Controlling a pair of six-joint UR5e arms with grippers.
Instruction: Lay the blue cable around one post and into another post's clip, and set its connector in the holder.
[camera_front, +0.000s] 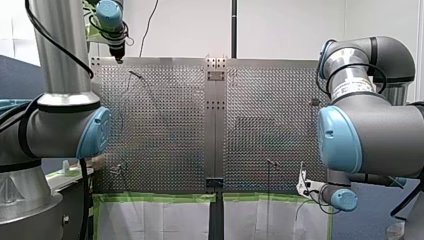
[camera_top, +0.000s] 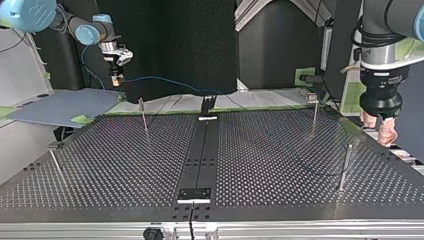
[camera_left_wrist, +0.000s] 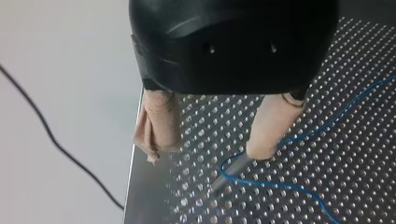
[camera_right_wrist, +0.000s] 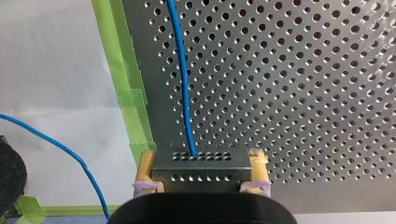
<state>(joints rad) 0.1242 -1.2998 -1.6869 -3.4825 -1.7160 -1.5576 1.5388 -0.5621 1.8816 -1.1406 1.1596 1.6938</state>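
Right wrist view: right tool (camera_right_wrist: 201, 170) is clamping the connector (camera_right_wrist: 201, 160), blue cable (camera_right_wrist: 182, 79) running out at 12 o'clock. Left tool (camera_left_wrist: 208, 149) is hanging wide over a post (camera_left_wrist: 232, 169).

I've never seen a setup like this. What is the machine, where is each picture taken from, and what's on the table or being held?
Two robot arms work at a perforated metal table. One picture looks from behind the arms, one faces them from across the table, and two come from cameras on the wrists. Thin posts stand on the table. My right gripper has its fingers shut on a grey connector, with the blue cable running out of it. My left gripper is open and holds nothing; the cable bends around a post just under it.
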